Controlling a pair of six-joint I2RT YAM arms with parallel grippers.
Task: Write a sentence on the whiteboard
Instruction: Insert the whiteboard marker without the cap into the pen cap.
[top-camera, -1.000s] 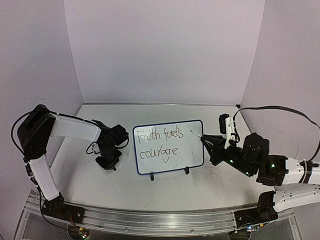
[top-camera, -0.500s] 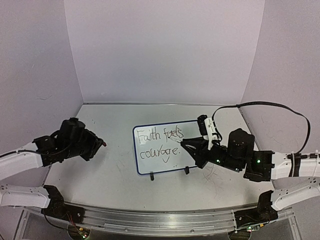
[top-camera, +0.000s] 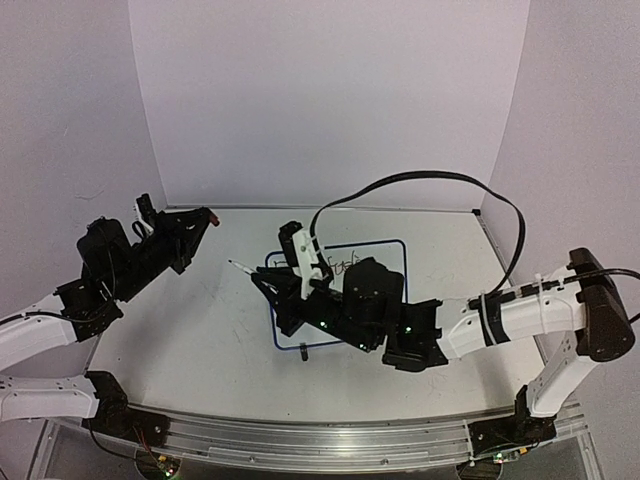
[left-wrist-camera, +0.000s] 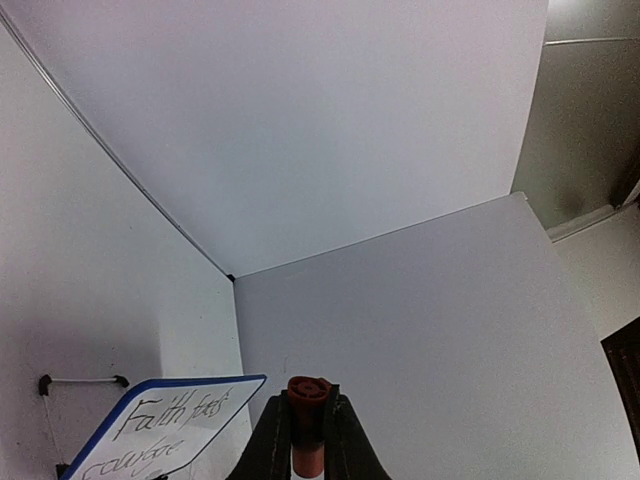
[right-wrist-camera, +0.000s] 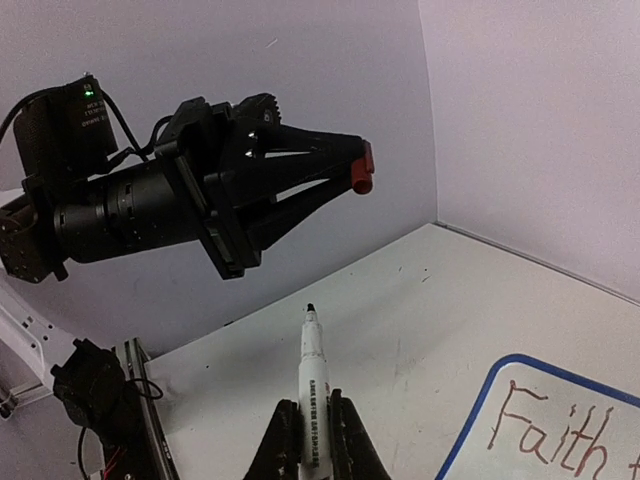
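Note:
The whiteboard (top-camera: 392, 246) stands mid-table, mostly hidden behind my right arm; its blue rim and one black foot (top-camera: 303, 351) show. It also shows in the left wrist view (left-wrist-camera: 215, 388) and the right wrist view (right-wrist-camera: 600, 395). The sentence (left-wrist-camera: 168, 413) reads "Faith fuels" over a cut-off second line. My right gripper (top-camera: 264, 281) is shut on a white marker (right-wrist-camera: 312, 375), uncapped, whose tip (top-camera: 232, 264) points left, off the board. My left gripper (top-camera: 203, 221) is raised at the back left and shut on a red marker cap (left-wrist-camera: 308, 390), which also shows in the right wrist view (right-wrist-camera: 366, 168).
A black cable (top-camera: 420, 181) loops high above the right arm. Purple-white walls close the back and both sides. An aluminium rail (top-camera: 300, 442) runs along the near edge. The white tabletop (top-camera: 200, 340) has faint scuffs.
My right arm has swung left across the board, taking the marker tip off its left edge. My left arm has risen up and back with the cap.

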